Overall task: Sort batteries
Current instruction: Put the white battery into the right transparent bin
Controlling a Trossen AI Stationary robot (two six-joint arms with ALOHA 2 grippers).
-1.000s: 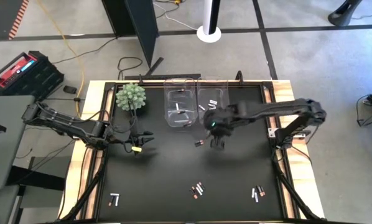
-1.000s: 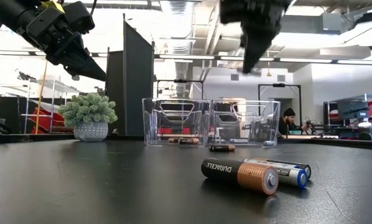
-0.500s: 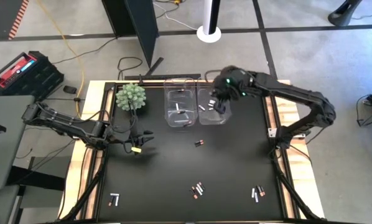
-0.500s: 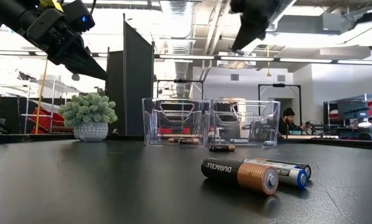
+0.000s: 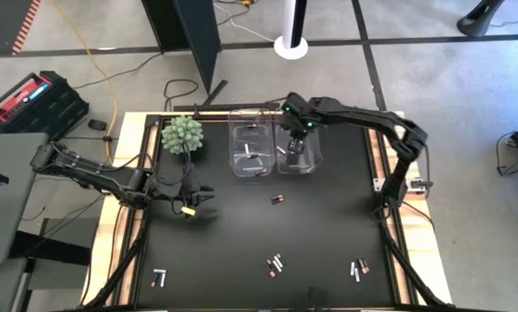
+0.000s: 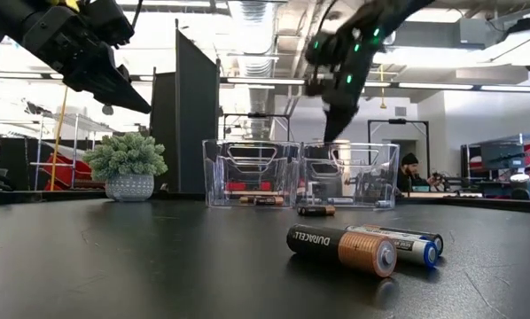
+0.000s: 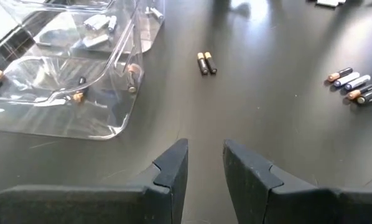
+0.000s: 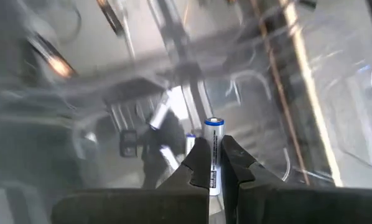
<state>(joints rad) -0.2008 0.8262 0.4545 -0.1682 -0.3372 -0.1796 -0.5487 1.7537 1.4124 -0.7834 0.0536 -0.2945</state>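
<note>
Right gripper [image 8: 214, 163] over the right clear bin [image 5: 295, 152], jaws pinching a white battery [image 8: 213, 149] upright (blue cap). Left gripper [image 7: 204, 162] hovers near the plant [image 5: 183, 135], jaws spread, empty. Loose batteries [image 5: 275, 264] on the surface [image 5: 233, 234], probably mixed types.

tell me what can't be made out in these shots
- Held battery: right wrist view, lower part hidden between the right gripper fingers; label too small to read.
- Right bin contents: high view, partly covered by the right gripper; count unclear.
- Left gripper: low view, cut off by the top edge.
- Far batteries: high view, too small to tell types.
</note>
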